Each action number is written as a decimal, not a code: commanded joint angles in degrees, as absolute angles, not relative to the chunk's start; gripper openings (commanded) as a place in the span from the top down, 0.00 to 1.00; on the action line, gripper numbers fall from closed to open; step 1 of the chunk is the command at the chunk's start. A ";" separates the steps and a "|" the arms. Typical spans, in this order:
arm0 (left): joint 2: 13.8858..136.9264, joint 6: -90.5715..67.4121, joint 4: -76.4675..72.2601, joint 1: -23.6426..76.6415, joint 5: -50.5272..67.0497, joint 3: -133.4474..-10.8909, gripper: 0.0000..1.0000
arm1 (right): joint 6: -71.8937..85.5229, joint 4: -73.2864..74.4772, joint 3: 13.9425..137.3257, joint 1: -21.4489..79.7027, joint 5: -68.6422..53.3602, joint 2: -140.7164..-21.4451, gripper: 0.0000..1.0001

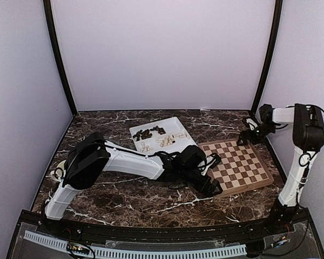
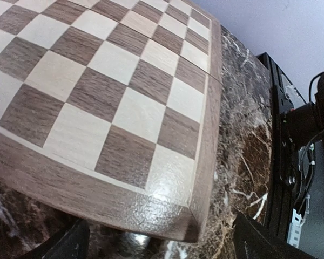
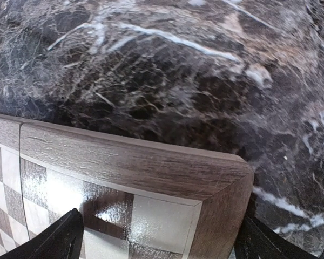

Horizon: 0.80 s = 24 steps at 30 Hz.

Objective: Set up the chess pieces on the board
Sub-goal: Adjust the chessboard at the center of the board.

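Both hands hang spread wide and holding nothing, each low over a corner of the board (image 1: pixel 237 164). The left hand (image 1: pixel 212 174) is at the board's left edge near the middle of the top view, and the right hand (image 1: pixel 243 138) is at its upper corner. In each wrist view a wooden corner sits between the dark fingers (image 2: pixel 59 245). My worry is that a nudge or a squeeze from here would catch the border and slide or swing the board across the smooth marbled desk (image 1: pixel 129 197), leaving the squares askew. The board is bare. The chess pieces (image 1: pixel 151 133), dark and cream, all lie heaped in the white tray (image 1: pixel 178 125) at upper centre, above and left of the left hand and well apart from the right. They are tiny and piled together, so a wide-open hand could scatter neighbours.
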<state>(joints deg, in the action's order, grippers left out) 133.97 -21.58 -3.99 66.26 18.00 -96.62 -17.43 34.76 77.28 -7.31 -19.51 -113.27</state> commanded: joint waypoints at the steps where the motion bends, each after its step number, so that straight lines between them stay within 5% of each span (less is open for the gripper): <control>1: 133.93 -18.24 -6.76 68.07 23.15 -97.43 0.05 | -22.86 38.04 77.22 -3.95 -19.75 -115.57 0.03; 14: 135.60 -13.12 -6.34 71.15 28.03 -99.81 0.05 | -31.90 41.94 73.39 1.38 -24.66 -113.55 0.06; 24: 126.27 -4.16 13.38 72.22 31.75 -105.06 0.06 | -29.54 46.09 76.46 -1.64 -27.26 -104.29 0.02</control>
